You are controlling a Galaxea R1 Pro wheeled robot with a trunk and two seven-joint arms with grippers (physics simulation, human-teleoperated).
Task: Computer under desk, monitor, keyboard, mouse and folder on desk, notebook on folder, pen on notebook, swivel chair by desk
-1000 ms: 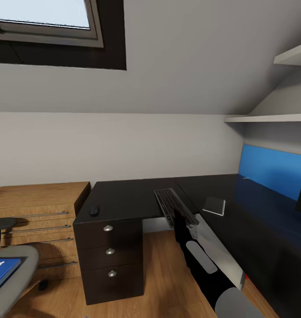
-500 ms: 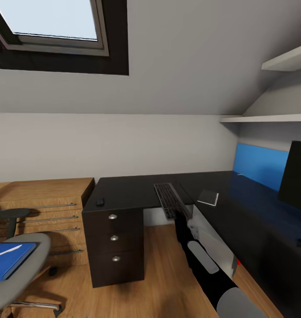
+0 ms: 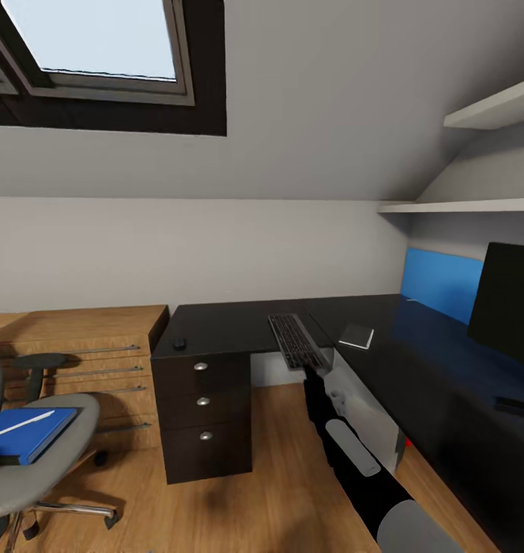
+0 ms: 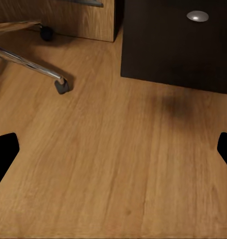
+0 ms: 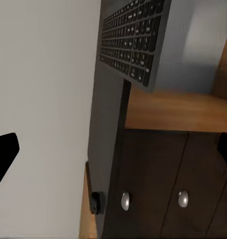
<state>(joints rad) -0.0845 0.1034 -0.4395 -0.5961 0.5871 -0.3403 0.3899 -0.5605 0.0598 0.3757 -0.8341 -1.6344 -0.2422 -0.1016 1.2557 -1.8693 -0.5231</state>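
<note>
View has swung left/back vs earlier: more of the grey padded swivel chair [image 3: 31, 453] w/ chrome base, more of the wide black monitor [image 3: 509, 303] at the desk's right end.

Long black L-shaped desk [image 3: 231, 326] carries 1 flat dark keyboard [image 3: 296, 342] overhanging its inner front edge, 1 small black mouse [image 3: 180, 343] near the left front corner above 3 silver-knobbed drawers, 1 thin grey notebook [image 3: 356, 336] right of the keyboard. 1 bright blue folder [image 3: 28, 434] on the chair seat, 1 white pen [image 3: 20, 424] on it.

Left gripper [image 4: 113, 154] spread wide over wood floor [image 4: 108, 169]. Right gripper [image 5: 113, 149] fingers apart, keyboard ahead, not touching.
</note>
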